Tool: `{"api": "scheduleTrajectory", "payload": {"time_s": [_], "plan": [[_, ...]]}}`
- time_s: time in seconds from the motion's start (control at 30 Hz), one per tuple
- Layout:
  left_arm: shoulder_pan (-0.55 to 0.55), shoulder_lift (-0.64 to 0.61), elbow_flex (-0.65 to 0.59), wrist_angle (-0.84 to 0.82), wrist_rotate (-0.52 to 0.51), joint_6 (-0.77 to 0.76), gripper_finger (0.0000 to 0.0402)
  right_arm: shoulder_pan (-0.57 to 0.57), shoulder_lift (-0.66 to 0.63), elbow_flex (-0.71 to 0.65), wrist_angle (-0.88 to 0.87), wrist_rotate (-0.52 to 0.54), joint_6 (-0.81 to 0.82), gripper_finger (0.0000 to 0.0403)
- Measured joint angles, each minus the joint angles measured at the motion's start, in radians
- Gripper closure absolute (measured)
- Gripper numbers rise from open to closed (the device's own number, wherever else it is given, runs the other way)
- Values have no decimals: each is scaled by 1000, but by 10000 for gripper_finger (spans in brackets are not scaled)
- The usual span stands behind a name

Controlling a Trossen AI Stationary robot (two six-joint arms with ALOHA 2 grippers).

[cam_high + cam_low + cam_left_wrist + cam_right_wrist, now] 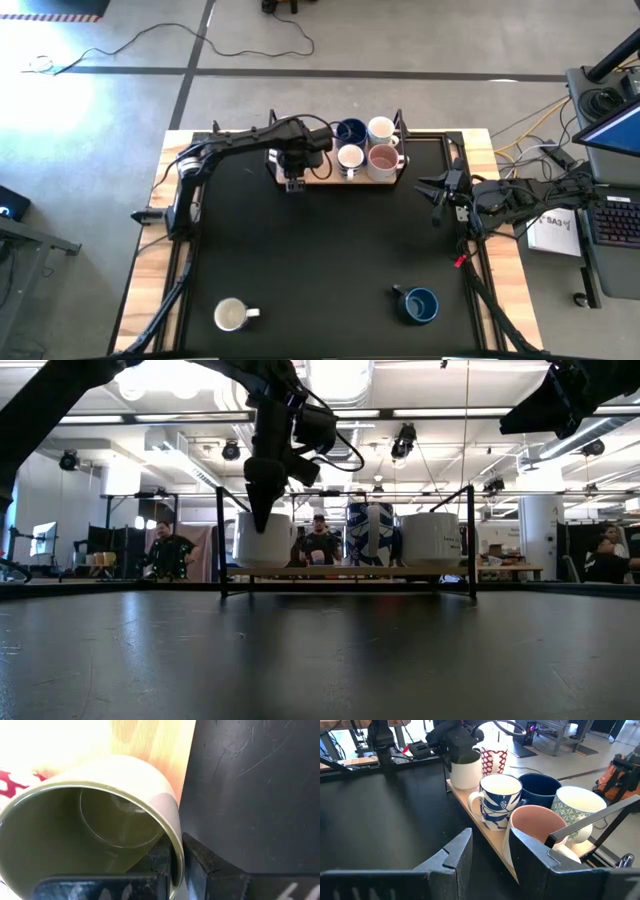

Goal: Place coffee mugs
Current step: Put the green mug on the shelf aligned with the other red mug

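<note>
White mug (pixel 90 835) fills the left wrist view, its wall pinched between the left gripper's (pixel 172 862) closed fingers — one inside the rim, one outside. It sits at the left end of the wooden tray (pixel 325 180) at the table's far edge, beside the mug with red print (pixel 493 761); whether its base is fully down I cannot tell. To finish this placement well, the base should be flat on the wood and clear of the tray's front edge before the fingers part; the gripper should then rise straight up so the inner finger does not drag the rim. Four more mugs crowd the tray's right half. Two are still out near the table's front edge — a white mug (pixel 232 315) and a blue mug (pixel 419 304). Waiting at the table's right edge, the right gripper (pixel 437 190) hangs with fingers apart, empty.
</note>
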Motion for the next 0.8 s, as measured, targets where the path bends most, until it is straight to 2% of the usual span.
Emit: {"api": "scheduleTrajectory", "payload": {"time_s": [0.17,0.47,0.8], "plan": [[4,-5,-22,2,0,-10,385,0,0,0,0,0,0,282],[6,-1,-7,-1,-43,2,351,0,0,0,0,0,0,282],[5,-38,-5,0,-74,2,348,0,0,0,0,0,0,282]]}}
